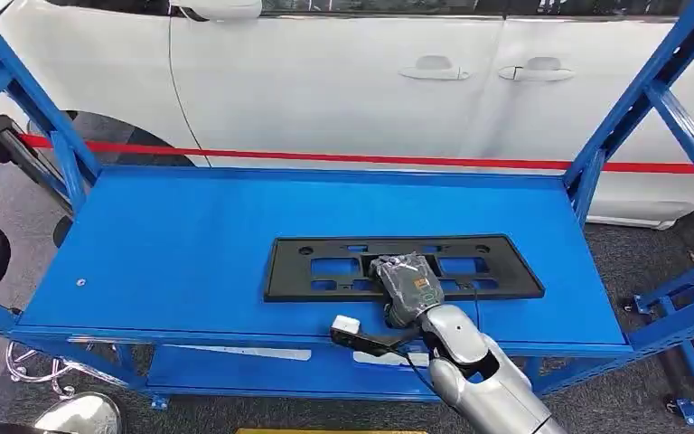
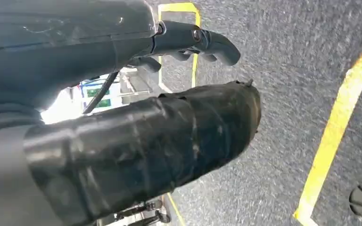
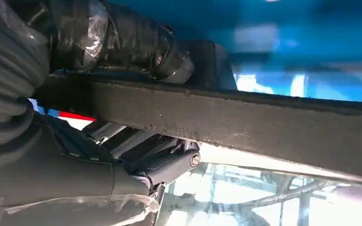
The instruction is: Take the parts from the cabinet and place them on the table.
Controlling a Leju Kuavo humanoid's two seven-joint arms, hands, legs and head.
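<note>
The right hand (image 1: 408,287) grips the near long edge of the black plastic mounting plate (image 1: 325,268), which lies flat on the blue shelf (image 1: 181,244) of the rack. In the right wrist view, the taped thumb (image 3: 122,42) lies above the plate edge and the darker fingers (image 3: 160,162) beneath it, clamped. The left hand (image 2: 136,136) hangs over grey floor (image 2: 301,56), fingers (image 2: 202,42) open, holding nothing.

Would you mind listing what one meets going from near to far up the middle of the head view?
Right hand gripping the near edge of the black plastic frame → bare blue shelf top → red stripe → white car.
</note>
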